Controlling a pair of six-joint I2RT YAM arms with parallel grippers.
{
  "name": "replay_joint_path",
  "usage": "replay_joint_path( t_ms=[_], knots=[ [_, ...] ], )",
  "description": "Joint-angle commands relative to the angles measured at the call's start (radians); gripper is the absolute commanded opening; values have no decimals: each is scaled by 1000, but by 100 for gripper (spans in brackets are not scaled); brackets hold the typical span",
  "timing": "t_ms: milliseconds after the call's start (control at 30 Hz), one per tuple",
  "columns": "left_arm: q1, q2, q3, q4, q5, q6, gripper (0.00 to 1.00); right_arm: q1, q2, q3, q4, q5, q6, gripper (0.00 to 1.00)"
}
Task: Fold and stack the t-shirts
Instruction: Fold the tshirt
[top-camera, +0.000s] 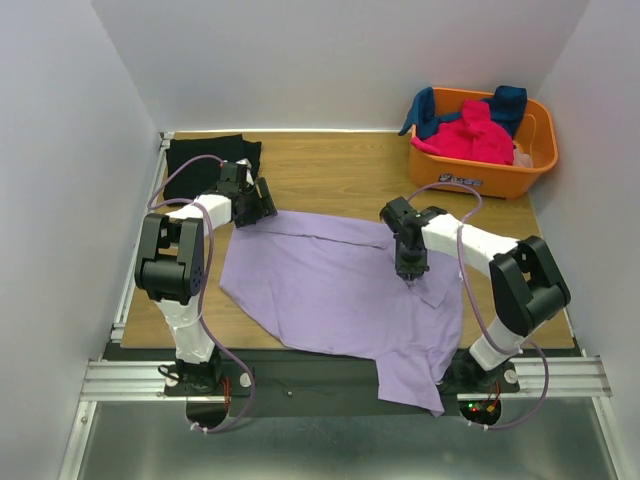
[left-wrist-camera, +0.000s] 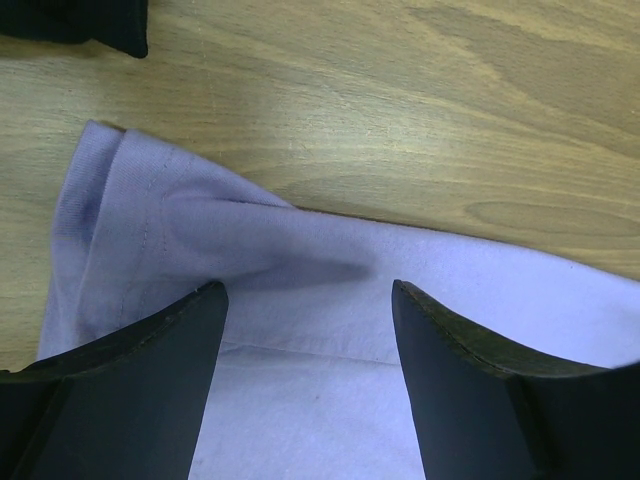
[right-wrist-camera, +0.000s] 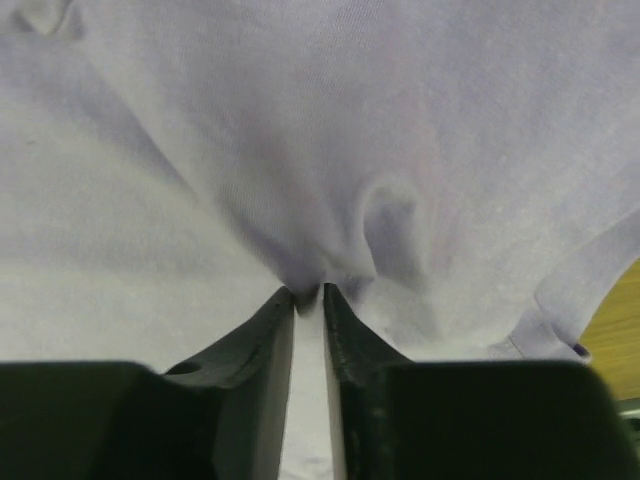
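Lavender shirt (top-camera: 330, 300) nearest, orange basket (top-camera: 470, 180) holding pink shirt (top-camera: 470, 135), teal shirt (top-camera: 508, 103)

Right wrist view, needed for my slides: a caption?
Right gripper pinches a puckered fold of the soft lavender-purple cloth t-shirt.

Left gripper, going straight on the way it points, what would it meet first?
Probably the lavender t-shirt, whose edge lies just ahead of the open left gripper; the wooden table shows beyond. Depth is unclear.

Large lavender-purple cloth t-shirt (top-camera: 330, 290) spread flat mid-frame, lower corner trailing toward bottom edge, folded black cloth shirt (top-camera: 205, 155) upper left, crumpled hot-pink cloth shirt (top-camera: 470, 135) heaped with dark teal-blue cloth shirt (top-camera: 508, 100), upper right
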Motion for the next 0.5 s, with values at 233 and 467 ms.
replay_joint_path(
  t_ms=[233,467],
  knots=[
    [19,45,-16,-59,-25,20,80,1,-50,12,-18,-28,8,11],
    [20,43,-17,-57,-25,21,80,1,-32,39,10,-46,12,26]
  ],
)
